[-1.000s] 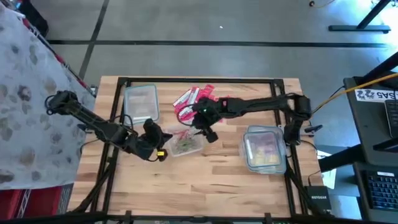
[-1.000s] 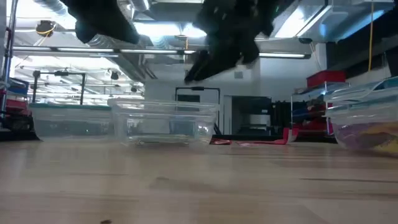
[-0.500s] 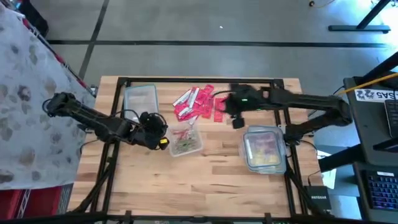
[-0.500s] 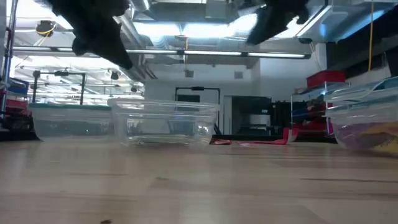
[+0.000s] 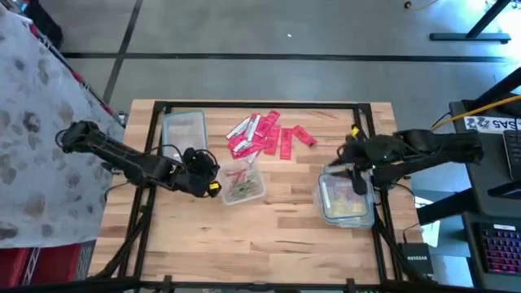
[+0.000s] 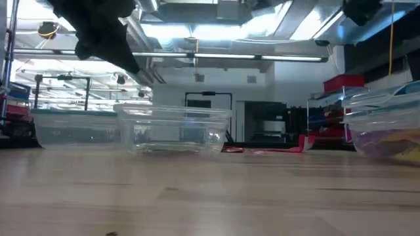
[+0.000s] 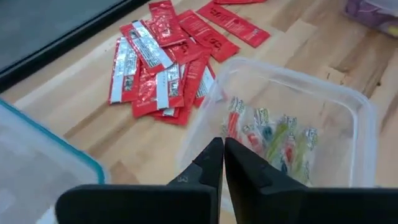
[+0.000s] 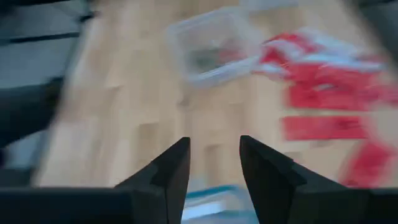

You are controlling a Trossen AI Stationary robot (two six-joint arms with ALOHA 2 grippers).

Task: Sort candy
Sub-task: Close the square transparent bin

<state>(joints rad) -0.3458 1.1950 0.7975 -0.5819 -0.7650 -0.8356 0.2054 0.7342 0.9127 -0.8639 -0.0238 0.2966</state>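
The candy is a heap of red packets [image 5: 264,134] [image 7: 168,68] lying flat on the table at the far middle. More small wrapped pieces lie in the middle clear tub [image 5: 242,185] [image 7: 273,134] and in the right tub [image 5: 346,198]. My left gripper [image 5: 213,185] [image 7: 222,152] hangs shut, with nothing in it, just left of the middle tub's rim. My right gripper [image 5: 355,172] [image 8: 214,146] is open with nothing between its fingers, above the right tub's far end.
A third clear tub with a teal rim [image 5: 185,134] stands at the far left of the table. In the low view the tubs [image 6: 174,131] stand in a row, and both arms stay high above them. Bare wood lies along the near edge.
My right gripper has swung from above the middle tub toward the table's right edge and now hangs over the right tub. My left gripper has shifted slightly toward the far edge, then kept still. The tubs and the red heap have not moved.
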